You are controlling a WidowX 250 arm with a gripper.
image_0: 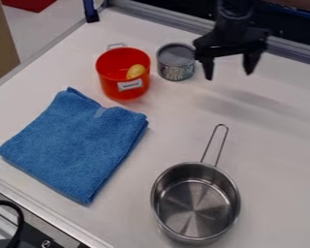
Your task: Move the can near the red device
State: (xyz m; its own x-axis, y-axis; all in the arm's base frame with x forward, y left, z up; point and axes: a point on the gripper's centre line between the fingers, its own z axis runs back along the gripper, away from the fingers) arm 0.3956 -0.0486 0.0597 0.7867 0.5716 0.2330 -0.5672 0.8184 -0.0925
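One white table (pixel 268 145) is overhung at its far right by a black arm (pixel 235 17), by which a gripper (pixel 229 74) is held upright above the surface, pointed down. Its two fingers are spread wide apart, with nothing clamped between them. Left of it, a red cup (pixel 112 80) is set upright; between cup and gripper, the can (pixel 176 60) is stood, just beside the cup.

Arm (pixel 235 13): black, at one o'clock in the view, its lower section a thick, upright block
Gripper (pixel 229 76): black like the arm, wider than the section above
Crossbar (pixel 232 44): broad, black, uneven in outline, jutting out towards nine and three o'clock
Fingers (pixel 208 67): two, black, narrowing towards six o'clock into slim tips
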